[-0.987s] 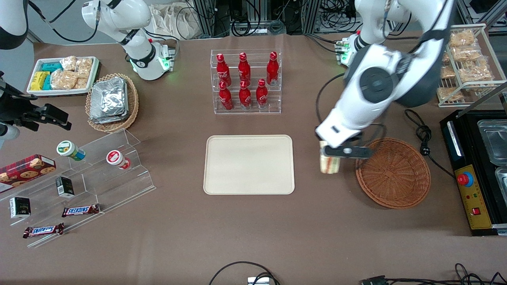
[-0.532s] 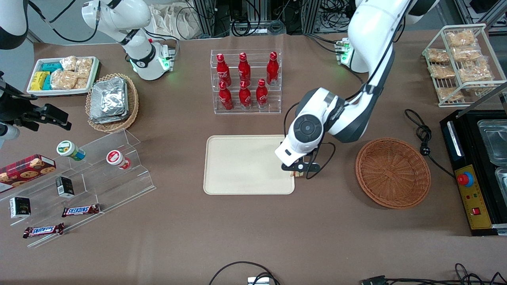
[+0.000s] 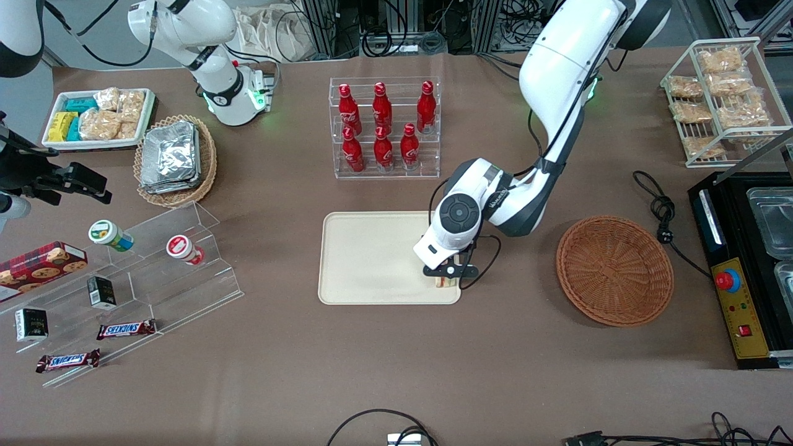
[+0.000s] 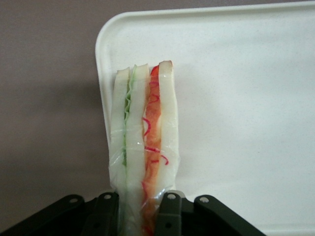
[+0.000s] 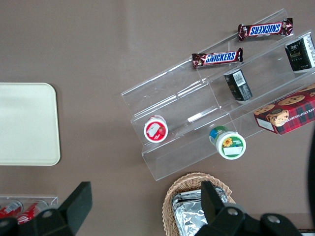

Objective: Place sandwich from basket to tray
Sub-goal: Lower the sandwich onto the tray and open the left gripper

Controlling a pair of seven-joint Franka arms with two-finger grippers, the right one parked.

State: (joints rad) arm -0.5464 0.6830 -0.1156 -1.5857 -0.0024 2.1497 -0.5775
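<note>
hand (image 3: pixel 447 277) grips sandwich (image 4: pixel 142 147) over tray (image 3: pixel 365 260)

gripper (image 3: pixel 447 277) holding sandwich (image 4: pixel 142 147) over tray (image 3: pixel 372 260) corner, basket (image 3: pixel 614 270) well apart

A clear acrylic stepped display stand (image 5: pixel 197 123) serves as the landmark. On its steps lie two Snickers bars (image 5: pixel 217 58), two small dark boxes (image 5: pixel 237 85), a red-lidded cup (image 5: pixel 156 129) and a green-lidded cup (image 5: pixel 228 143). A red cookie box (image 5: pixel 287 111) rests at its end. The cream tray (image 5: pixel 27 123) lies well apart from it. A tan wicker basket (image 5: pixel 197 206) holding foil packets (image 5: pixel 189 215) sits just beside its lowest step.
</note>
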